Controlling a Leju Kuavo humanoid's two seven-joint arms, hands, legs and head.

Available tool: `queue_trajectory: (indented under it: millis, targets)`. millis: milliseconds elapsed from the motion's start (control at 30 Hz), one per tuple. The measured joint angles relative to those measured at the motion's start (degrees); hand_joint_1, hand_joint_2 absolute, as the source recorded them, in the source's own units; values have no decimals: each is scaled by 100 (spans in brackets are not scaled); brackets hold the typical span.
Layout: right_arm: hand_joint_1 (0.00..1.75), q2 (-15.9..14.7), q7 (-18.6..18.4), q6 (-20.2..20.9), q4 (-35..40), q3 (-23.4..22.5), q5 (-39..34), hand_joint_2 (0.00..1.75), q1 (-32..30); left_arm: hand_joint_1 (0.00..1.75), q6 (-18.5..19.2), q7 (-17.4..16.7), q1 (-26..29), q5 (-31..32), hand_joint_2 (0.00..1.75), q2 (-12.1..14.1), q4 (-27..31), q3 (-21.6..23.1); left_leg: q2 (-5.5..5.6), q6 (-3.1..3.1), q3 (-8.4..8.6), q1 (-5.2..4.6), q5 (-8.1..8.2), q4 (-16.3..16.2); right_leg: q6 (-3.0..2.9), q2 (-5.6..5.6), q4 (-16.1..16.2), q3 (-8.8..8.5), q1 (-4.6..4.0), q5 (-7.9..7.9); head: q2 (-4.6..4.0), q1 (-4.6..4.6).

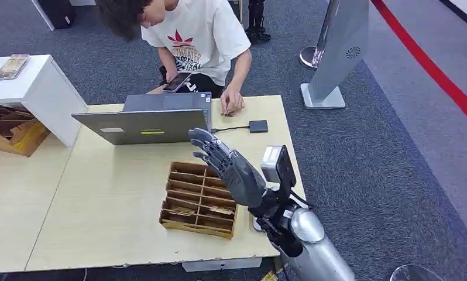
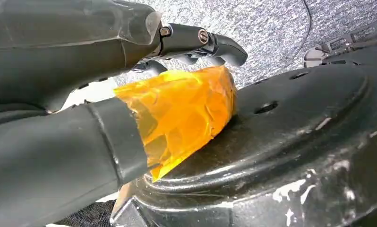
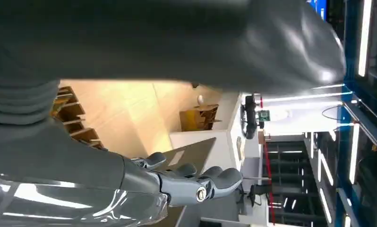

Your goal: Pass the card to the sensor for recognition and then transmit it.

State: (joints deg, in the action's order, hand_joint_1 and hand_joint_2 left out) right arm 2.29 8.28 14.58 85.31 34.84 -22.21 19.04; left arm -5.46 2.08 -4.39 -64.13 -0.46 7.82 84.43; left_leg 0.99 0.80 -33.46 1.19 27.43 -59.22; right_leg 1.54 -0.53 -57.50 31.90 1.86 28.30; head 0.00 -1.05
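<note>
Inspection of your right hand (image 1: 222, 161) finds it raised over the far right corner of the wooden divider tray (image 1: 199, 199), fingers spread and slightly curled, holding nothing; the right wrist view shows those same fingers (image 3: 215, 177) apart with nothing between them. Your left hand (image 2: 82, 94) appears in the left wrist view, thumb wrapped in orange tape (image 2: 177, 113); whether it is spread or closed you cannot tell from that picture. Cards cannot be made out with certainty: the tray's compartments hold some flat brownish pieces, too small to identify. Beyond the tray's far edge stands an open grey laptop (image 1: 146, 120), touching nothing of the tray. Past the tray's far right corner lies a small black sensor box (image 1: 258, 126), cabled toward the laptop. A person (image 1: 190, 35) sits beyond the laptop, one hand resting on the light wooden table (image 1: 102, 211) near that box.
</note>
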Motion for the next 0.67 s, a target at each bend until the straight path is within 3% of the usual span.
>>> queue_trajectory:
  millis: [433,533,667]
  targets:
    - [0,-542,-59,807,116,466,-164,0,-590,0,-2,52,11,-48,0,7,0,-24,0,-1,-2,0,1,0,1,0,1,1,0,1,0,0]
    - [0,-651,-131,1102,-68,792,-103,0,-687,0,-15,57,13,-48,0,13,0,-31,-1,-1,-2,0,1,0,0,0,0,1,0,1,0,0]
    - [0,-837,40,1395,-414,1229,59,0,-704,0,-238,41,13,-70,0,-46,13,-37,1,-1,-2,0,1,0,0,2,0,-2,0,1,0,0]
